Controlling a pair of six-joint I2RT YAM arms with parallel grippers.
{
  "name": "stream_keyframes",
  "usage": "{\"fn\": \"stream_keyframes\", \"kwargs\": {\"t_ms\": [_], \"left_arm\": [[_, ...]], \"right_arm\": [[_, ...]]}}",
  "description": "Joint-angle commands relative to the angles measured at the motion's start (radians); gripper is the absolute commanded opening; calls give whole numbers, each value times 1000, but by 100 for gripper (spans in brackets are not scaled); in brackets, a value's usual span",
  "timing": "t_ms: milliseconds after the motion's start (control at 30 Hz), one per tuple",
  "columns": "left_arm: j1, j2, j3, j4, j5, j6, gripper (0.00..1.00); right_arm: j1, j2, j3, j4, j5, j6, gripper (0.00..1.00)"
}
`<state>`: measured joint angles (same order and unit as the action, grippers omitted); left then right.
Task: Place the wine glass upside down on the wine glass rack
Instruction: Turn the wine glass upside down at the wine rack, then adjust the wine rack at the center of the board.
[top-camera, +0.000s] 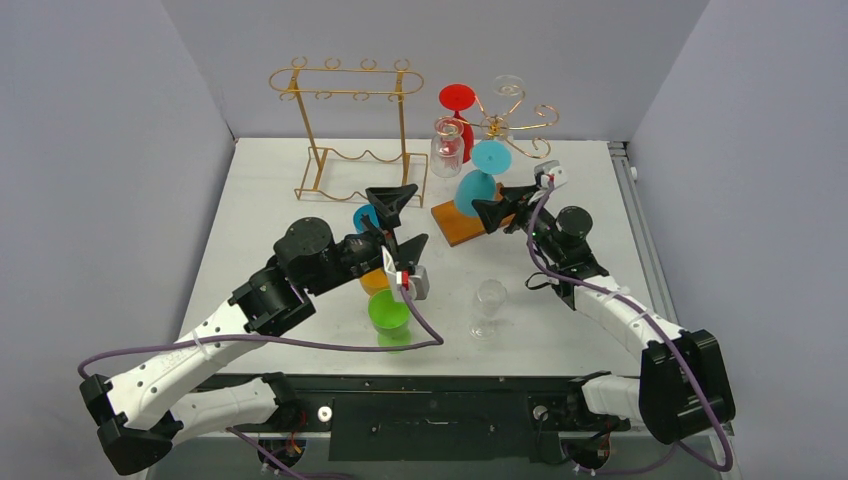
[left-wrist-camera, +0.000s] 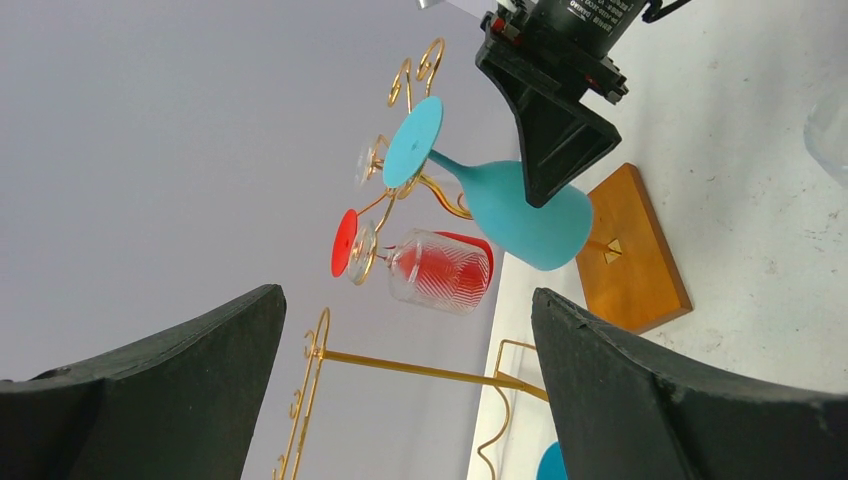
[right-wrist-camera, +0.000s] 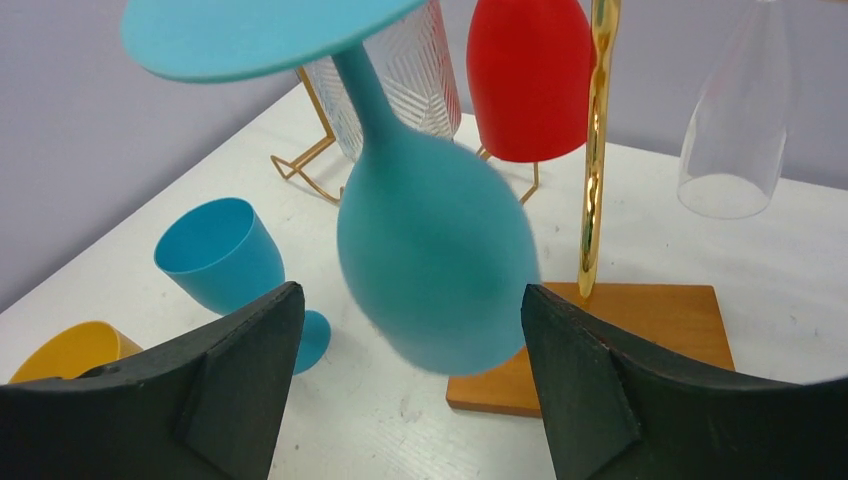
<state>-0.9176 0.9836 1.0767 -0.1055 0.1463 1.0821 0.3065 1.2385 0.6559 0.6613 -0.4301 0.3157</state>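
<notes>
A teal wine glass (top-camera: 478, 186) hangs bowl down and tilted, its foot up among the arms of the gold wire rack (top-camera: 512, 118). My right gripper (top-camera: 490, 212) is open around the bowl. In the right wrist view the bowl (right-wrist-camera: 430, 260) looks blurred between the fingertips, and table shows between it and the left finger. The left wrist view shows the same glass (left-wrist-camera: 520, 210) with a black finger of the right gripper in front of it. My left gripper (top-camera: 400, 225) stands open and empty in mid-table, pointing at the rack.
The rack's wooden base (top-camera: 452, 224) lies under the glass. A red glass (top-camera: 458, 100) and two clear glasses (top-camera: 446, 146) hang there too. A second gold rack (top-camera: 350, 130) stands back left. A blue cup (top-camera: 365, 218), orange cup (top-camera: 375, 281), green glass (top-camera: 388, 312) and clear glass (top-camera: 489, 300) stand on the table.
</notes>
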Motion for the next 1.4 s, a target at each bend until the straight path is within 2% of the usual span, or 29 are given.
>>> {"fn": "stream_keyframes", "kwargs": {"t_ms": [0, 167, 267, 467, 633, 800, 967, 1367], "left_arm": [[-8, -22, 10, 56, 35, -17, 91], [-8, -6, 20, 51, 11, -13, 91], [-8, -6, 23, 49, 6, -26, 91], [-8, -8, 28, 41, 4, -57, 91], [-8, -5, 48, 25, 11, -74, 91], [-8, -4, 72, 3, -1, -115, 91], [-7, -13, 70, -17, 0, -129, 90], [-8, -15, 64, -32, 0, -127, 88]], "right_arm": [[-11, -61, -6, -56, -17, -9, 75], [-56, -142, -10, -144, -70, 12, 77], [-71, -253, 12, -248, -89, 21, 78], [-86, -358, 272, -579, -91, 17, 74], [-97, -231, 597, -830, 25, -21, 69], [-121, -11, 903, -1042, 216, -91, 71], [-202, 132, 974, -996, 268, -43, 72], [-328, 289, 965, -796, 132, 113, 72]]}}
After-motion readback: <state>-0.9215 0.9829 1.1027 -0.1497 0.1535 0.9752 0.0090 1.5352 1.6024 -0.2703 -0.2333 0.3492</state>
